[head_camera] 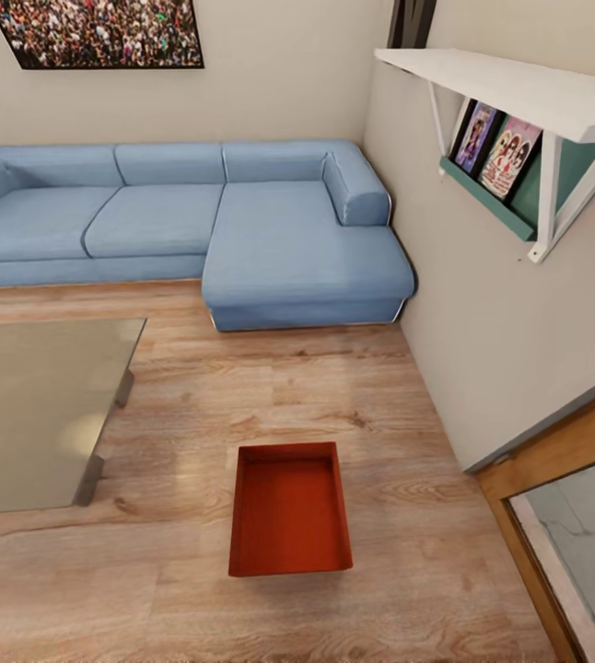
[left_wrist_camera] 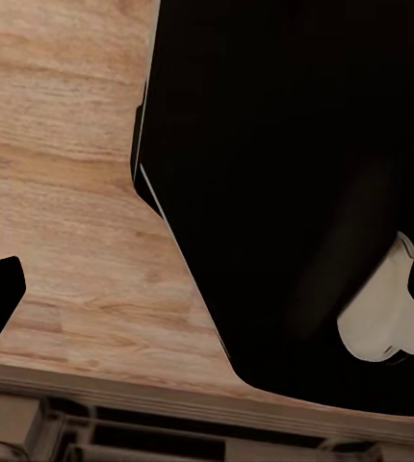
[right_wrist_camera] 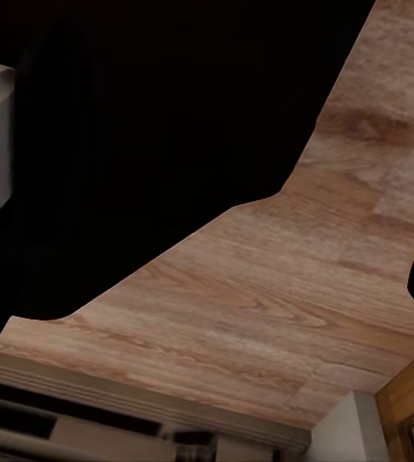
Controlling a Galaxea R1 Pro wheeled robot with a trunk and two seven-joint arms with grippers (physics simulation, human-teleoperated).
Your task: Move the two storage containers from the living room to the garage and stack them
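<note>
A red-orange storage container (head_camera: 289,509) sits open side up on the light wood-plank floor (head_camera: 187,589), near a glass table (head_camera: 30,414) and blue sofa (head_camera: 196,221). Neither claw's state can be told.

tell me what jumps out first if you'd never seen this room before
The red-orange box grabs the eye first, sitting open and empty on the light wood floor, just ahead of the camera in the head view. Behind it, a big blue corner sofa fills the far wall, with a glass-topped table to the left. On the right wall hangs a white shelf with picture books under it.
</note>
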